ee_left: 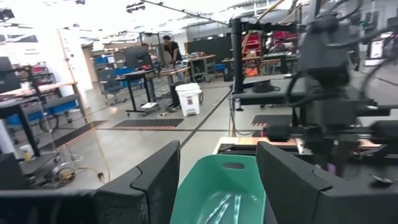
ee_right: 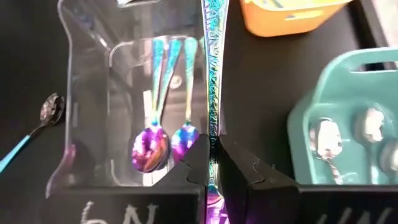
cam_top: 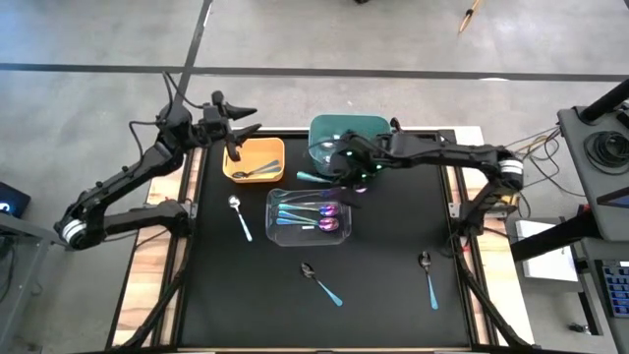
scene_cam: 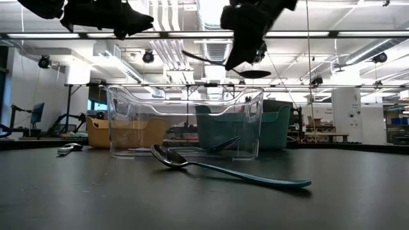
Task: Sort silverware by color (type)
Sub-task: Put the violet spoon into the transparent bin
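Right gripper point(ee_right: 212, 163) clamps iridescent spoon point(ee_right: 213, 74) by handle; left gripper point(cam_top: 239, 123) idle, open. Centre over clear bin point(ee_right: 93, 93) w/ its purple spoons, lower, then release.

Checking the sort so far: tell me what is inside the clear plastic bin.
The clear plastic bin holds iridescent purple-pink spoons with rainbow handles; two bowls show clearly in the right wrist view. The right end effector hides part of the bin's floor, so the exact count stays uncertain.

The near half of the black table point(cam_top: 383, 315) is mostly open; only 3 loose spoons point(cam_top: 321, 282) obstruct it. The far half is crowded: clear bin point(cam_top: 308, 216), orange bin point(cam_top: 255, 159), teal bin point(cam_top: 324, 138) (narrow gaps between).
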